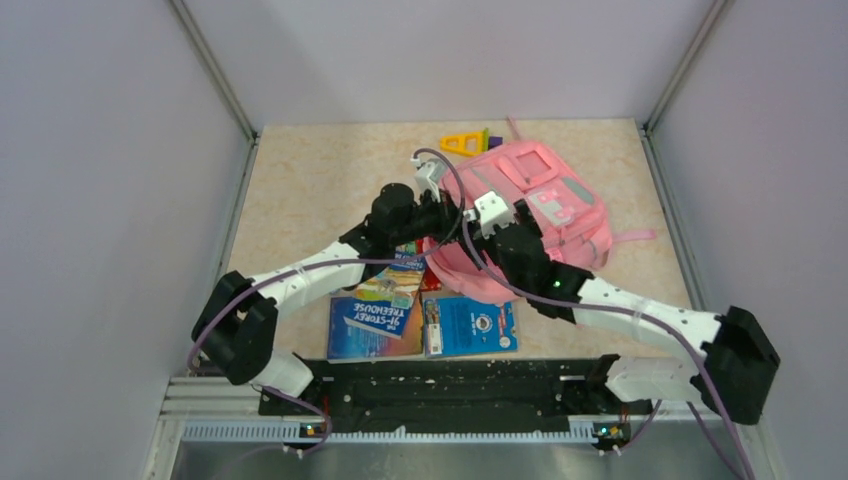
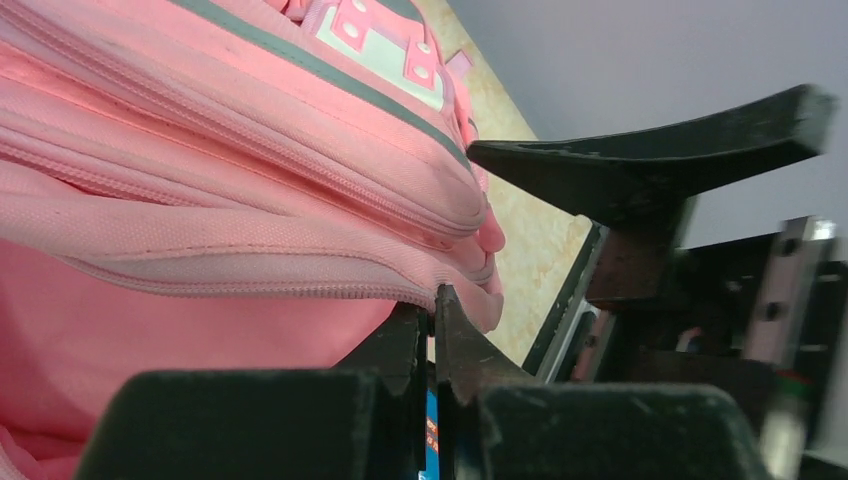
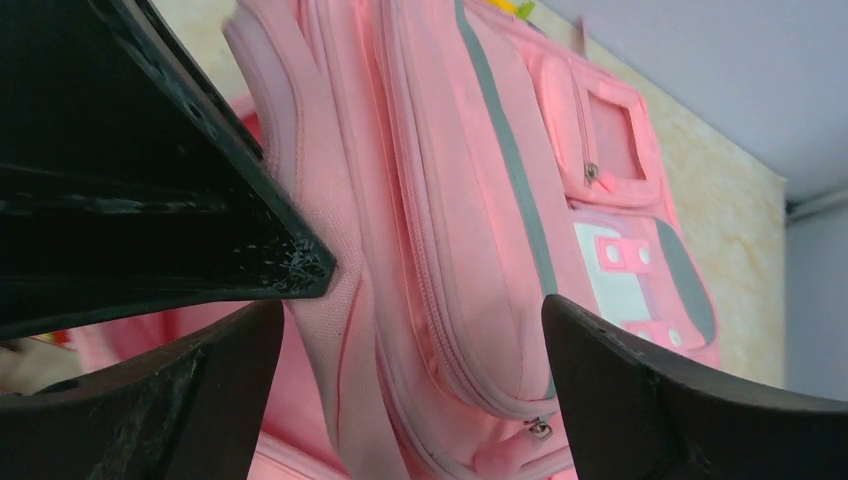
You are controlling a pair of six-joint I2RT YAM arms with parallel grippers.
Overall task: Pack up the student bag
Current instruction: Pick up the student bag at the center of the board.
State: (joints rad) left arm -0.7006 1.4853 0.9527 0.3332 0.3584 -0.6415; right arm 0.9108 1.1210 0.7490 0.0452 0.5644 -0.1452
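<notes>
Clearly, several books (image 1: 375,320) lie beside one student bag (image 1: 545,195).

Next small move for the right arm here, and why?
Probably close the right gripper on the fold of the pink backpack that lies between its open jaws. The left gripper sits shut at the zip seam beside it, so a second hold might let the arms spread the bag.

Student bag (image 2: 200,150), left tool (image 2: 433,322) tips together at its edge
</notes>
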